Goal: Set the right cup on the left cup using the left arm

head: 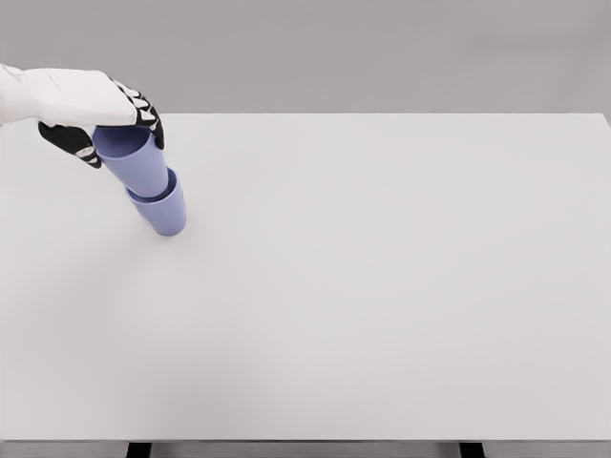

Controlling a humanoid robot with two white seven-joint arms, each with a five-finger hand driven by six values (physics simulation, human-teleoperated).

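White table (382,286), far left: the left hand (100,124) is clamped around the rim of the upper cup (134,157), only at the mouth of the lower cup (164,210), so apparently lining up, lowering in, release and withdrawal are left.

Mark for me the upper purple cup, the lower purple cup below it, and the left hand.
Upper purple plastic cup (134,157), head view: on its side wall.
Lower purple plastic cup (164,214), head view: on its outer wall.
Left hand (103,122), head view: on the back of the hand, fingers around the upper cup's rim.
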